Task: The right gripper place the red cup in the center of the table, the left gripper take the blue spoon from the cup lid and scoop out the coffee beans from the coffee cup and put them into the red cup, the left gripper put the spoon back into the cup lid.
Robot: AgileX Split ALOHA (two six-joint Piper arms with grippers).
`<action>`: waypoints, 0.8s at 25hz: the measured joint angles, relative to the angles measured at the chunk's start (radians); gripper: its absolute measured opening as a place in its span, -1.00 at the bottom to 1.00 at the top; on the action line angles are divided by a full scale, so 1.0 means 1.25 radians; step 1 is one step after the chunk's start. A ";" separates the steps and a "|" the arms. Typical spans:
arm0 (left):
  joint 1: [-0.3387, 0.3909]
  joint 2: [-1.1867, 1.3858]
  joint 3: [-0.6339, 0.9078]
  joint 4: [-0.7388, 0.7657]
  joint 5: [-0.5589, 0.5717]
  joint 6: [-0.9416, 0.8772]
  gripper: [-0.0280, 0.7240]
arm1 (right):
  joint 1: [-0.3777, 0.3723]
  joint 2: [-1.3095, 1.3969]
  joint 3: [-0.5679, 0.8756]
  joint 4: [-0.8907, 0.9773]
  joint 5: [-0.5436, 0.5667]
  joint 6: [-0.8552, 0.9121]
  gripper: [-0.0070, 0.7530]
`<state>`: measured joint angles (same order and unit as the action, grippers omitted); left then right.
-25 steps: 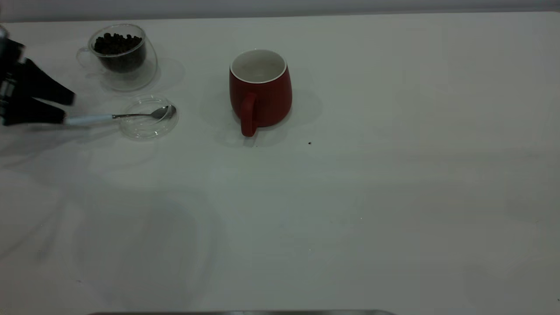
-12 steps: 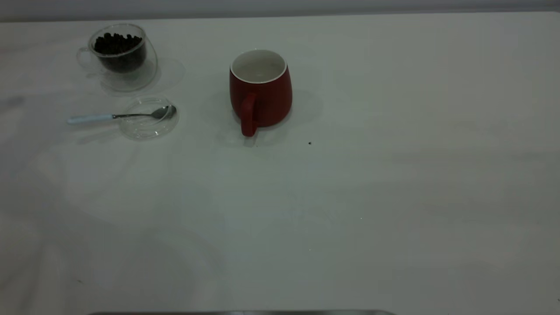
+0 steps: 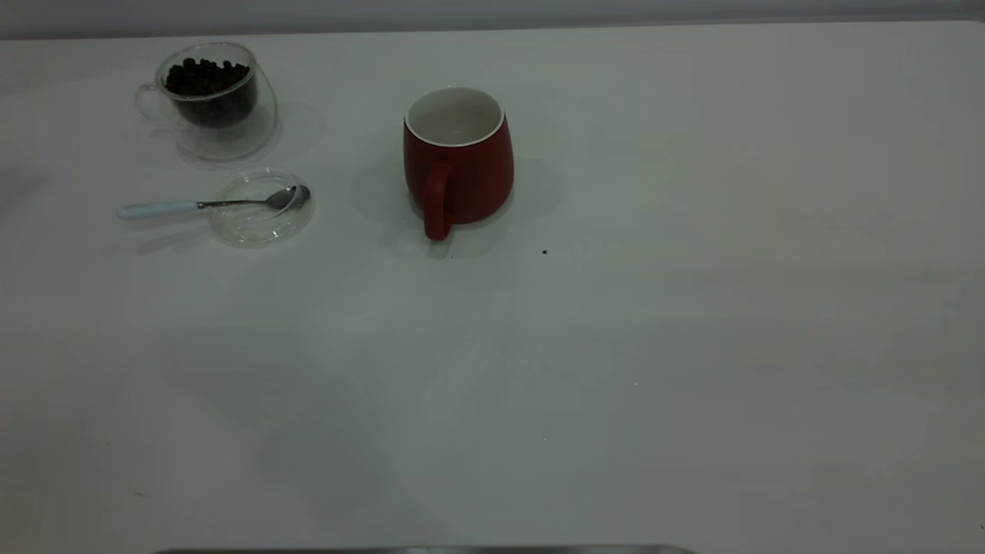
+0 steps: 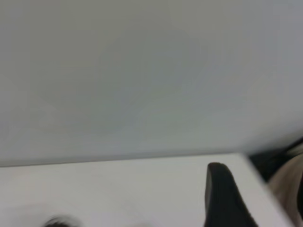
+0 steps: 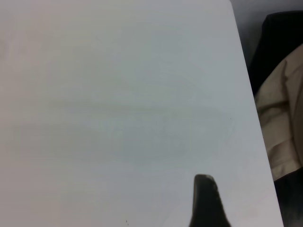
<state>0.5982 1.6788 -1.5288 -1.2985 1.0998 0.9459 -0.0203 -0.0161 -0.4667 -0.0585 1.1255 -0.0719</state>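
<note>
The red cup stands upright near the middle of the table, its handle turned toward the camera and its white inside showing no beans that can be made out. Well to its left the cup lid lies flat, with the blue spoon resting across it: the metal bowl sits inside the lid's rim and the pale handle sticks out over the tabletop, pointing away from the red cup. Just behind the lid is the coffee cup, clear glass, holding a heap of coffee beans. A tiny dark speck lies on the table near the red cup's right side.

Neither arm shows in the exterior view. Each wrist view shows one dark fingertip of its own arm, the left gripper and the right gripper, over bare table with nothing held in sight; both pairs of jaws are open.

Judging by the layout, the cup placement is done and the spoon lies in the lid, so either the scooping has yet to start or the task is over; which of the two cannot be told. The next move depends on that: it would call for the left gripper either to come in over the protruding handle and pinch it cleanly, without dragging the light lid, or to stay clear of the handle and leave the spoon lying in the lid
</note>
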 joint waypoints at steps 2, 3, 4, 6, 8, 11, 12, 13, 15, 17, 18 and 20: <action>-0.022 -0.087 0.000 0.093 -0.022 -0.065 0.23 | 0.000 0.000 0.000 0.000 0.000 0.000 0.38; -0.036 -0.116 0.000 0.148 -0.025 -0.100 0.23 | 0.000 0.000 0.000 0.000 0.000 0.000 0.38; -0.051 -0.144 0.000 0.205 -0.027 -0.140 0.23 | 0.000 0.000 0.000 0.000 0.000 0.000 0.38; -0.093 -0.204 0.002 0.326 -0.026 -0.220 0.23 | 0.000 0.000 0.000 0.000 0.000 0.000 0.38; -0.138 -0.257 0.002 0.444 -0.026 -0.302 0.23 | 0.000 0.000 0.000 0.000 0.000 0.000 0.38; -0.195 -0.319 0.002 0.621 -0.019 -0.441 0.23 | 0.000 0.000 0.000 0.000 0.000 0.000 0.38; -0.206 -0.338 0.004 0.677 -0.003 -0.493 0.23 | 0.000 0.000 0.000 0.000 0.000 0.000 0.38; -0.211 -0.352 0.010 0.725 0.012 -0.525 0.23 | 0.000 0.000 0.000 0.000 0.000 0.000 0.38; -0.213 -0.378 0.035 0.786 0.051 -0.574 0.23 | 0.000 0.000 0.000 0.000 0.000 0.000 0.38; -0.213 -0.403 0.080 0.818 0.052 -0.596 0.23 | 0.000 0.000 0.000 0.000 0.000 0.000 0.38; -0.213 -0.416 0.114 0.826 0.052 -0.599 0.23 | 0.000 0.000 0.000 0.000 0.000 0.000 0.38; -0.214 -0.441 0.189 0.829 0.052 -0.604 0.23 | 0.000 0.000 0.000 0.000 0.000 0.000 0.38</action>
<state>0.3311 1.1270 -1.2922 -0.2627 1.1650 0.1905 -0.0203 -0.0161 -0.4667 -0.0585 1.1255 -0.0719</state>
